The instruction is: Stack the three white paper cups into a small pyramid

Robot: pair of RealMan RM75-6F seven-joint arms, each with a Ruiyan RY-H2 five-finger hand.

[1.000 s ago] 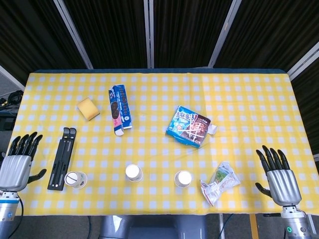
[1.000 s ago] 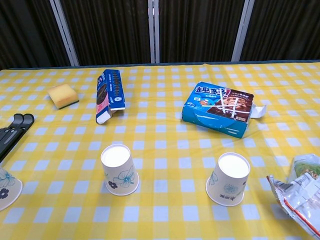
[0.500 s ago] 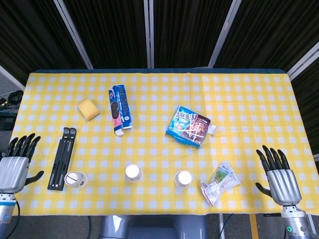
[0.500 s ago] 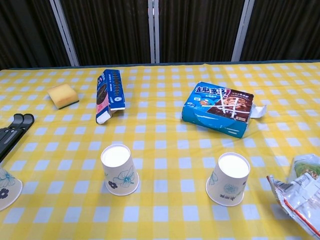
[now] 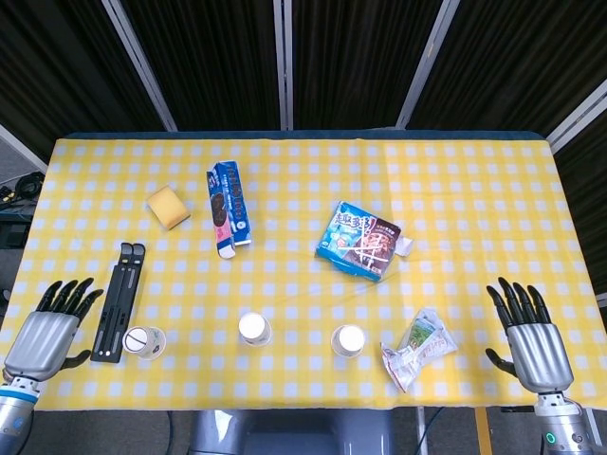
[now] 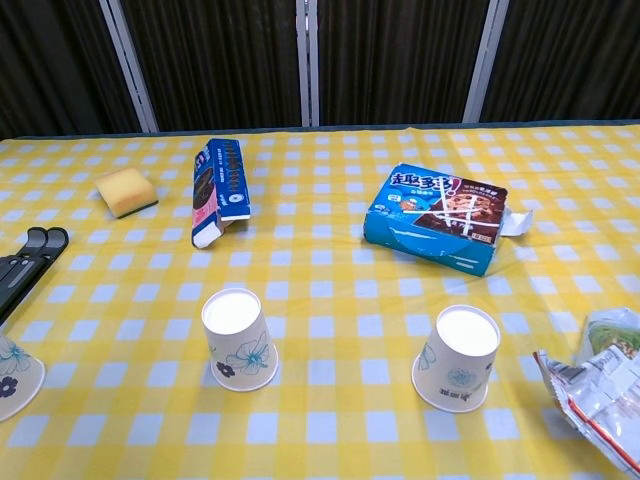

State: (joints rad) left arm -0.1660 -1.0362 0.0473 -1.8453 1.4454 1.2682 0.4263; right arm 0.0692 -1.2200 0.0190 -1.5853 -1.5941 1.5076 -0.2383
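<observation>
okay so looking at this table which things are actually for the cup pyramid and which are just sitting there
For the job: left paper cup, middle paper cup, right paper cup, all upside down and apart.

Just lying about: yellow sponge, blue cookie box, chocolate cookie box, black folding stand, crumpled snack bag.

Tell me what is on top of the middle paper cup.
Nothing is on the middle paper cup: it stands upside down on the checked tablecloth, its flat white base bare. Its own wall hides whatever may be inside it.
</observation>
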